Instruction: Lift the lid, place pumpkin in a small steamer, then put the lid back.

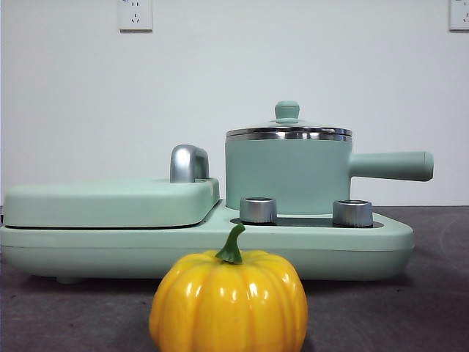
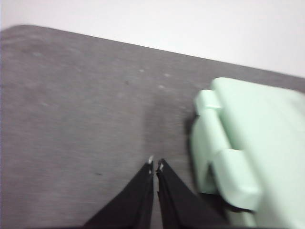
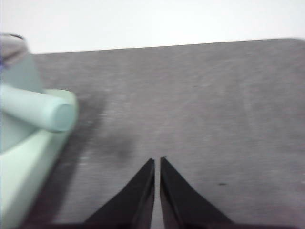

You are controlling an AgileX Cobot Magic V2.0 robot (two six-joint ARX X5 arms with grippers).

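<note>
Pumpkin [image 1: 229, 302] on table, outside both wrist views.

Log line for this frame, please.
glass lid on mint-green steamer pot | yellow-orange pumpkin on table | left gripper, right gripper shut, empty

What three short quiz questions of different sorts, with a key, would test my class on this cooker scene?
1. True or false: the lid sits on the small steamer.
2. Multiple choice: the pumpkin is A) inside the steamer, B) on the table in front of the cooker base, C) held by a gripper.
3. Fill in: the left gripper and the right gripper both have their jaws ____.

Key: 1 true; 2 B; 3 shut.
</note>
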